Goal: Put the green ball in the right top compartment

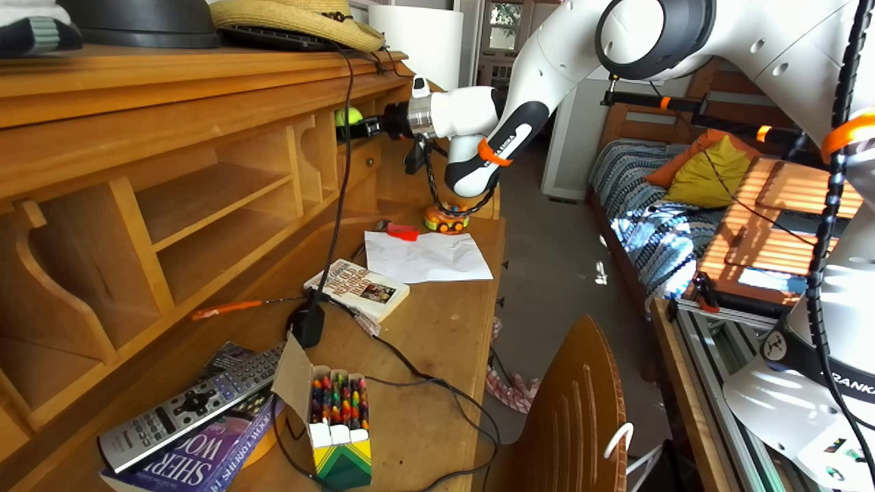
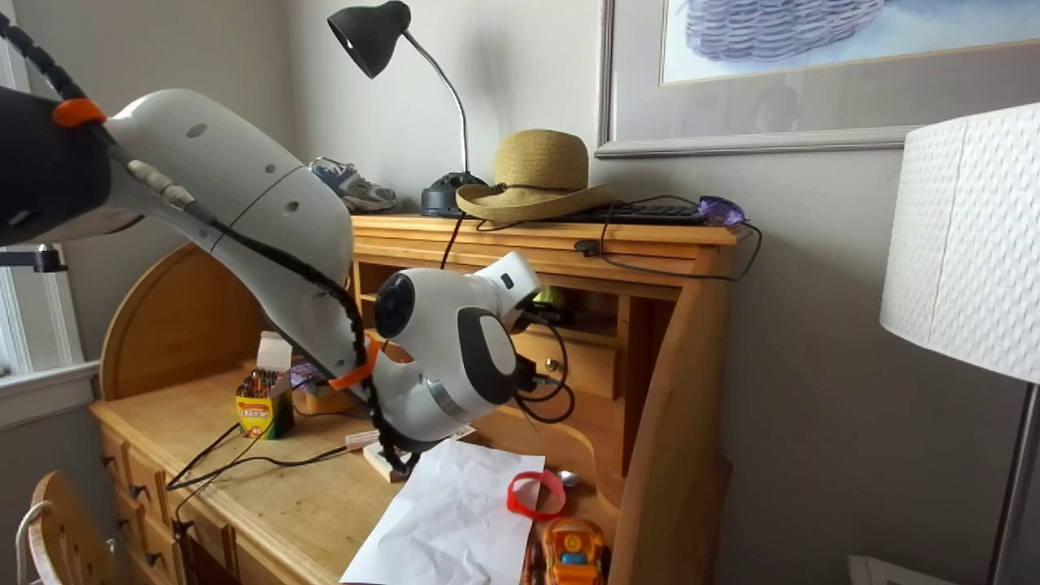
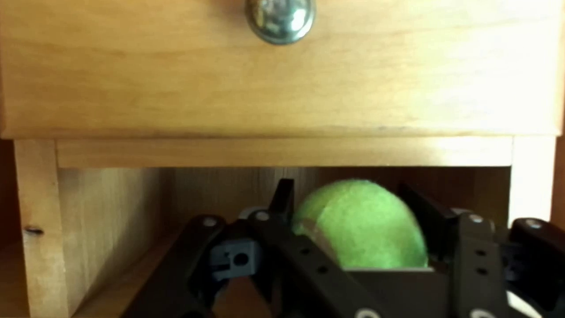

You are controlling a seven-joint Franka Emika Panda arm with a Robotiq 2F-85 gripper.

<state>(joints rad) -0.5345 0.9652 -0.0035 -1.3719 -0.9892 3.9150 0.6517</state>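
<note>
**Ball [image 3: 362, 225] was clamped in my gripper [image 3: 351, 203] at the top cubby [image 3: 99, 221]**

Wrist view: my fingers [image 3: 283, 196] gripped the ball, one on each side. It sat across the cubby's mouth; couldn't tell how deep in. A drawer [image 3: 282, 92] with a metal knob [image 3: 280, 20] filled the upper part of this view.

In an exterior view: my arm [image 1: 547, 68] reached over the desk [image 1: 437, 369] to the far end of the hutch [image 1: 171, 113]. Ball was up at the cubby, higher than the drawer. On the desk: toy car [image 1: 446, 219] near the paper [image 1: 431, 256], a white book [image 1: 366, 283] near that too. Remote [image 1: 195, 403] lay on a purple book [image 1: 205, 451]. Crayon box [image 1: 342, 468] stood upright, flap up, crayons [image 1: 342, 400] showing. Chair [image 1: 574, 403] stood beside the desk. Hat [image 1: 301, 20] was on top of the hutch.

In an exterior view: my wrist [image 2: 439, 325] hid most of the gripper. A bit of the ball showed behind it, framed by the cubby. Red band [image 2: 535, 497] lay partly over the paper's edge. Desk lamp [image 2: 370, 36] and shoe [image 2: 353, 187] stood on the hutch. Picture [image 2: 780, 97] hung on the wall [image 2: 796, 406]; floor lamp [image 2: 967, 244] stood at the view's edge.
</note>
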